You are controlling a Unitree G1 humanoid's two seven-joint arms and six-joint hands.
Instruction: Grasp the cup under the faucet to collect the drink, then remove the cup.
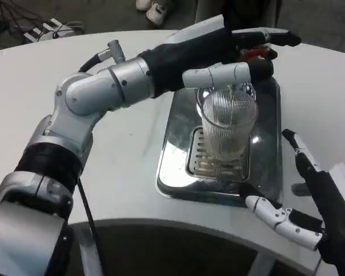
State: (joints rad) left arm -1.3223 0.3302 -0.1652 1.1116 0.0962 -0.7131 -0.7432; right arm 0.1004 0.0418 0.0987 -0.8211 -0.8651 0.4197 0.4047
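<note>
A clear ribbed cup [230, 126] stands upright on the slotted grate of a shiny metal drip tray [178, 155]. Just above its rim a thin spout [237, 88] points down into it. My left hand [230, 52] reaches across from the left and lies over the faucet. Its fingers stretch to the right and its white thumb [215, 76] lies level just above the cup's rim. A red part [257, 53] shows under the fingers. My right hand [307, 201] hovers by the tray's front right corner with its fingers spread, holding nothing and apart from the cup.
The tray sits on a white round table [121, 172], whose front edge curves just below it. The white piece at the right edge is part of my right hand. Cables and someone's shoes are on the floor beyond the table.
</note>
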